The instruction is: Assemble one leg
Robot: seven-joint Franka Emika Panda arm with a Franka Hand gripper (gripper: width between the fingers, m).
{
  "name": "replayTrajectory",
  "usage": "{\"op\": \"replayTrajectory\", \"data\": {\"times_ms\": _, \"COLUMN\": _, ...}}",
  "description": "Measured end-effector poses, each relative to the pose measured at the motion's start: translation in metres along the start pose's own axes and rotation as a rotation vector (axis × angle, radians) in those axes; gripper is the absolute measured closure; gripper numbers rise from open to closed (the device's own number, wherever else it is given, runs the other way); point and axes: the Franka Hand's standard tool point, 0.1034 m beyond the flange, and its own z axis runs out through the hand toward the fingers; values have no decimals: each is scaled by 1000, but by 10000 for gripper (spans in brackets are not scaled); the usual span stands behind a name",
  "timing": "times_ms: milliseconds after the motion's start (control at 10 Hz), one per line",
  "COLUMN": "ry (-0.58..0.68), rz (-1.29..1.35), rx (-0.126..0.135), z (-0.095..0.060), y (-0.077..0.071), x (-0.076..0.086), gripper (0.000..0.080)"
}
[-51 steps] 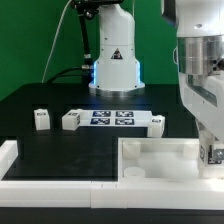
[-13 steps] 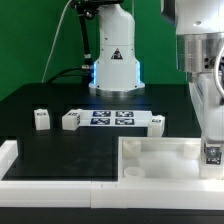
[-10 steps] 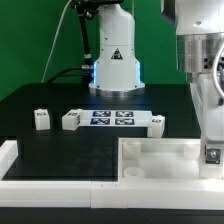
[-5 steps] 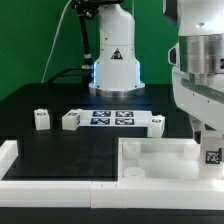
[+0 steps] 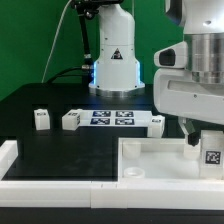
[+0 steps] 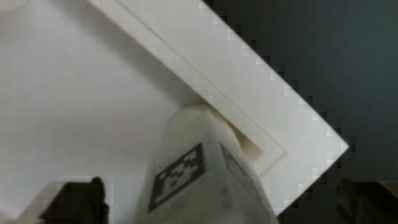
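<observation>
One leg [image 5: 211, 152] stands upright in the corner of the large white tray-shaped part [image 5: 150, 153] at the exterior view's right, its tag facing the camera. My gripper [image 5: 207, 140] hangs over it with one dark finger [image 5: 191, 134] just beside the leg. In the wrist view the leg [image 6: 208, 170] rises between my gripper's [image 6: 217, 206] two fingers, with a gap on each side, so the jaws look open. Three other legs [image 5: 41, 119] [image 5: 71, 120] [image 5: 157, 122] lie loose on the black table.
The marker board [image 5: 112, 118] lies in the middle of the table between the loose legs. A white rail [image 5: 60, 186] runs along the front edge and turns up at the left corner. The robot's base [image 5: 112, 68] stands at the back.
My gripper's hand has turned about its vertical axis over the leg, so its wide side now faces the camera. The leg's tag shows more fully. The leg stays in the same corner.
</observation>
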Motion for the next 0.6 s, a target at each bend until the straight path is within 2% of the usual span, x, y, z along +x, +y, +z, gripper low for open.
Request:
{"op": "replayTrajectory", "data": {"times_ms": 200, "ry": 13, "rz": -236, "rx": -19, "z": 0, "y": 1, "x": 1, "gripper": 150}}
{"op": "replayTrajectory", "data": {"times_ms": 500, "ry": 15, "rz": -473, "rx": -25, "z": 0, "y": 4, "x": 4, "gripper": 150}}
{"op": "replayTrajectory", "data": {"times_ms": 600, "ry": 15, "rz": -451, "rx": -25, "z": 0, "y": 4, "x": 4, "gripper": 150}}
